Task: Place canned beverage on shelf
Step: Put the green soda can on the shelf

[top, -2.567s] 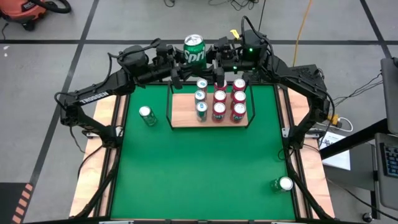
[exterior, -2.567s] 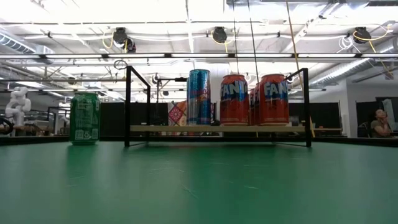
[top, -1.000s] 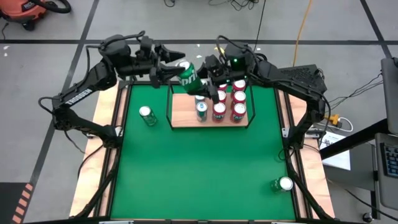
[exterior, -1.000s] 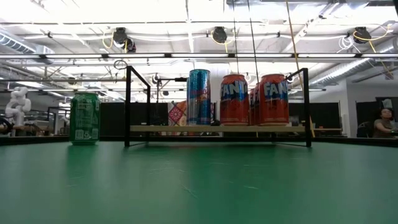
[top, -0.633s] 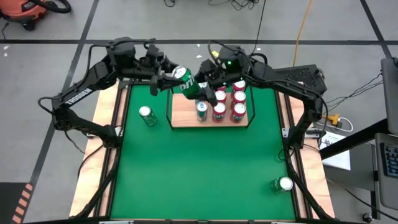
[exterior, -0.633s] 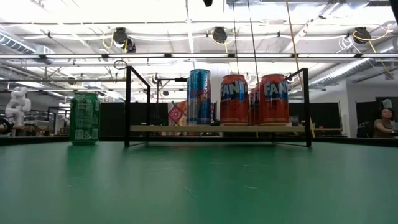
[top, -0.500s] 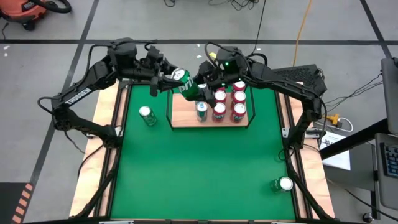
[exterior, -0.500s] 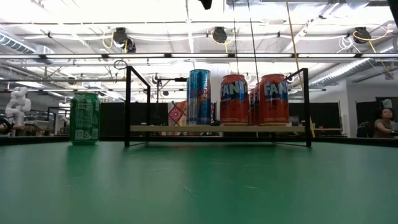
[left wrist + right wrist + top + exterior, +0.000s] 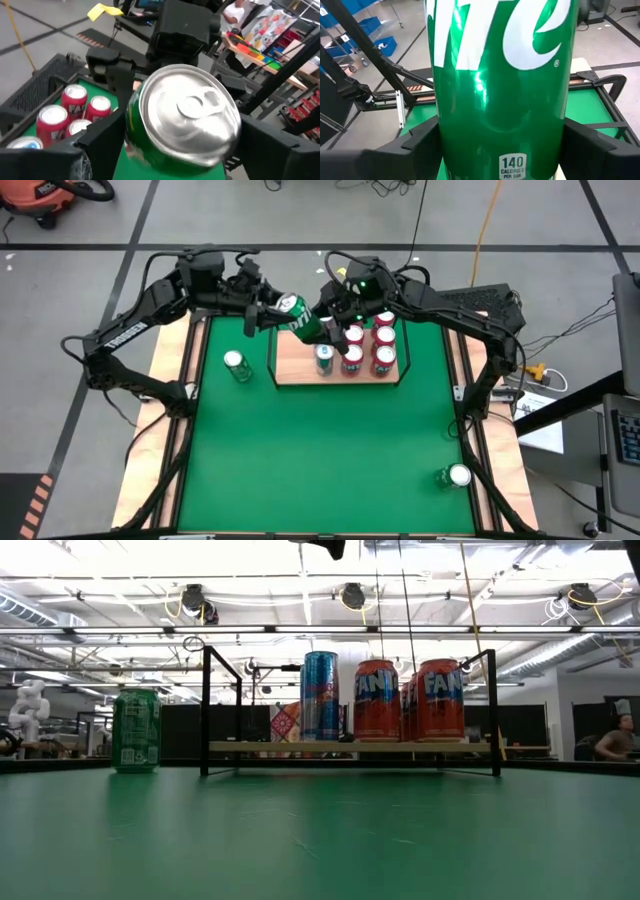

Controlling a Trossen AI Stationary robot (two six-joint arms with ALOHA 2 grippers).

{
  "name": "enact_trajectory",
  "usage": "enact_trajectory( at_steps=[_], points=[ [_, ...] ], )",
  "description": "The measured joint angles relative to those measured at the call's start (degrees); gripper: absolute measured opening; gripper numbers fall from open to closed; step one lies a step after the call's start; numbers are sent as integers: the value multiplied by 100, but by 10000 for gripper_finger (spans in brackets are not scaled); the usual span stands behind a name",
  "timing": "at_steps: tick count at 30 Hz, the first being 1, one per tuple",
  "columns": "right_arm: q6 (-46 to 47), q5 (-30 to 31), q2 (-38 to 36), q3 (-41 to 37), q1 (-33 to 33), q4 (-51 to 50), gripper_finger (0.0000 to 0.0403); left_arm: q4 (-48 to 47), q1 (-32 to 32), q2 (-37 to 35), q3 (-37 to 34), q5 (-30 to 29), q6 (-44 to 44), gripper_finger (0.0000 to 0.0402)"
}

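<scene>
A green Sprite can [image 9: 298, 317] hangs tilted in the air over the far left corner of the shelf [image 9: 294, 362]. The shelf is a light-wood board with a black rail, and it bears red Fanta cans [image 9: 383, 358] and blue ones [image 9: 320, 695]. My left gripper [image 9: 277, 308] comes from the left and is shut on the can's top end [image 9: 187, 107]. My right gripper [image 9: 322, 326] comes from the right and is shut on its body [image 9: 502, 100]. In the low view only a dark piece of gripper [image 9: 322, 546] shows at the top edge. My left gripper has its two fingers [image 9: 102, 142] on opposite sides of the can, just behind the top rim [image 9: 131, 127]. It comes from the table's left, near level, along the can. My right gripper pinches the green side walls [image 9: 445, 145] between its fingers [image 9: 420, 145], which lie across the can on its lower half. The can is lifted clear and tilted, its top toward the left.
A second green can [image 9: 237, 366] stands on the green mat left of the shelf. Another [image 9: 456, 476] stands near the near right corner. The shelf's black rail [image 9: 205, 710] rises at its ends. Pale wooden strips [image 9: 165, 370] run along the table's sides.
Both grippers have sunk a little toward the shelf with the green can between them. My left gripper has tipped its fingers downward. The can has tilted further, its top swinging toward the table's left. A dark piece of gripper has come into the low view's top edge.
</scene>
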Motion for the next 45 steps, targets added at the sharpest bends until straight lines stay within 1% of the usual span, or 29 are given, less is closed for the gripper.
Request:
enact_trajectory(
  at_steps=[7, 17, 22, 30, 32, 35, 38, 42, 45],
  points=[
    [-9, 0, -4, 6, -4, -23, 293, -40, -2, -101, -1, -8, -64, 367],
    [-27, -8, -5, 6, -8, -76, 293, 195, -70, 82, -1, -45, -45, 369],
    [-25, -24, -16, 12, -6, -67, 293, 262, -107, 98, -1, -38, -30, 354],
    [19, -9, -15, 12, -6, -76, 293, 269, -107, 105, -1, -43, -21, 292],
    [21, 6, -15, 12, -6, -76, 294, 272, -107, 105, -1, -43, -30, 281],
    [19, 132, -15, 12, 0, -97, 304, 281, -107, 105, -1, -41, -18, 277],
    [12, 199, -15, 12, 1, -130, 322, 278, -113, 105, -1, -87, -3, 277],
    [20, 443, -13, 12, -4, -189, 339, 250, -111, 89, -1, -302, 209, 277],
    [76, 649, -15, 13, -7, -312, 343, 210, -114, 66, -5, -487, 132, 277]
  ],
)
